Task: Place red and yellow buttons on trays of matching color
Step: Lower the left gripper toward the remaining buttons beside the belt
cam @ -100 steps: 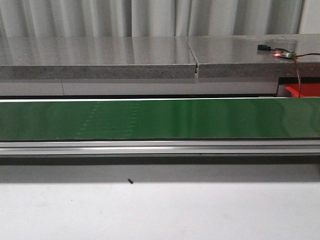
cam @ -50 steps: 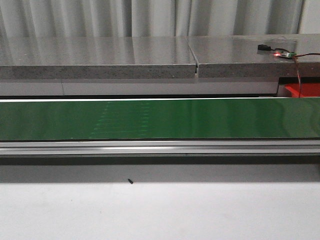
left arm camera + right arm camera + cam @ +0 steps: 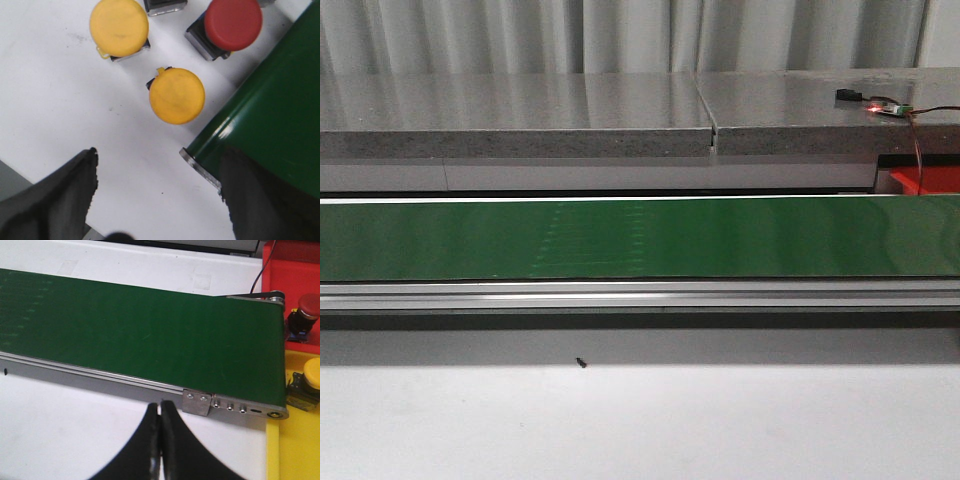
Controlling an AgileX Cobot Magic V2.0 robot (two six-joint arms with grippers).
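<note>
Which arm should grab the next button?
Left. Its open gripper hovers over loose buttons, nearest a yellow one. The right gripper is shut beside the belt, with no loose button near.

Plain green conveyor belt (image 3: 640,238), white desk (image 3: 55,100), three yellow buttons (image 3: 177,95), two red buttons (image 3: 233,23), red tray (image 3: 295,270), yellow tray (image 3: 295,445), grey speckled slabs (image 3: 510,115)

The left claw (image 3: 157,195) gapes wide, while the right claw (image 3: 160,440) is pressed closed, empty.
</note>
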